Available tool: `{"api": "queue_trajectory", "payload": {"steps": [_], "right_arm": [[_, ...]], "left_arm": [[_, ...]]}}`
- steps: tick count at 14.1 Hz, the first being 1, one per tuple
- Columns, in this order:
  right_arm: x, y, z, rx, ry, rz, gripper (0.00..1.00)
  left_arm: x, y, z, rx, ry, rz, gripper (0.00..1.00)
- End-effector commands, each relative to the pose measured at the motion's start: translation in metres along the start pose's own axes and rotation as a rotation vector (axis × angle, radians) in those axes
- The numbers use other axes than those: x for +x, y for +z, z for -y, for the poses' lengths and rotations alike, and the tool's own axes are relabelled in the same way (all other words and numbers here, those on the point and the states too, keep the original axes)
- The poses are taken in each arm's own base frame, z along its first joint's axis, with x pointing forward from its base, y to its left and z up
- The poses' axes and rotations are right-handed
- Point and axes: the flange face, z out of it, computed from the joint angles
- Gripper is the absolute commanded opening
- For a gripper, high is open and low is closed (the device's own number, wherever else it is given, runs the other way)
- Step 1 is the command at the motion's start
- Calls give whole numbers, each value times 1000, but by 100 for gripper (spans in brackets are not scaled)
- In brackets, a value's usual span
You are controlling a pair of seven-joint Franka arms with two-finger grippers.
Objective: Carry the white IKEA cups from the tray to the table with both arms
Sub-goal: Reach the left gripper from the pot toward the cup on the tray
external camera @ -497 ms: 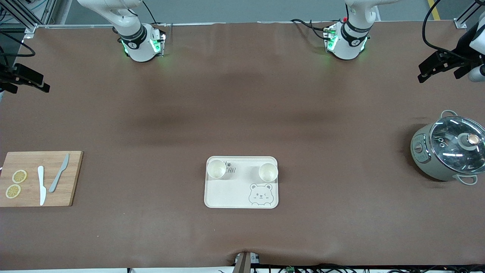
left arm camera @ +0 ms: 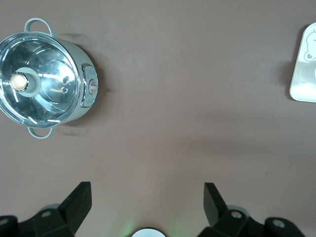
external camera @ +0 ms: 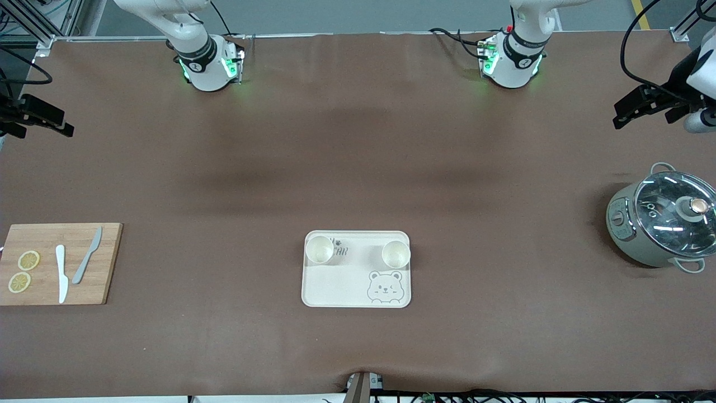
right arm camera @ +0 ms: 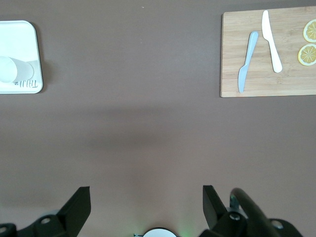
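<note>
Two white IKEA cups stand upright on a cream bear tray [external camera: 335,285]: one cup [external camera: 320,249] at the corner toward the right arm's end, the other cup [external camera: 396,253] at the corner toward the left arm's end. My left gripper [external camera: 643,112] hangs open and empty over bare table at the left arm's end, farther from the front camera than the pot. Its own view shows the jaws wide apart [left arm camera: 147,187]. My right gripper [external camera: 42,124] hangs open and empty over bare table at the right arm's end [right arm camera: 146,188]. One cup [right arm camera: 11,69] shows on the tray [right arm camera: 22,37] in the right wrist view.
A grey-green pot with a glass lid [external camera: 663,224] stands at the left arm's end and shows in the left wrist view [left arm camera: 47,84]. A wooden board [external camera: 106,280] at the right arm's end holds two lemon slices, a white knife [external camera: 61,273] and a grey knife [external camera: 87,255].
My left gripper has shifted slightly toward the front camera. The cups, the tray and my right gripper have not moved.
</note>
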Motion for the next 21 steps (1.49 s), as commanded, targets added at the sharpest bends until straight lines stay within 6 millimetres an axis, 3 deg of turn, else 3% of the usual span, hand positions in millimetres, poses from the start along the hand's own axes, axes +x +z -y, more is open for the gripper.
{"api": "queue_trajectory", "payload": {"steps": [1,3,5,7,9,12,14,16,21], "right_arm": [[0,-1,-4,24,1,4,100],[3,2,-5,24,4,10,100],[4,4,-6,24,4,12,100],[10,11,-6,22,4,26,100],[11,12,-9,23,8,27,100],[14,18,-12,24,14,40,100],[15,19,-15,22,19,43,100],[18,24,-15,20,22,56,100],[24,36,-17,9,26,83,100]], "left_arm": [[18,2,2,13,11,18,100],[28,19,-10,10,25,38,100],[51,43,-37,1,66,17,100],[78,77,-49,-25,29,7,100],[100,115,-89,-38,59,13,100],[136,152,-125,-70,61,-9,100],[147,177,-163,-85,100,-61,100],[159,206,-177,-107,111,-90,100],[169,272,-235,-163,166,-167,100]]}}
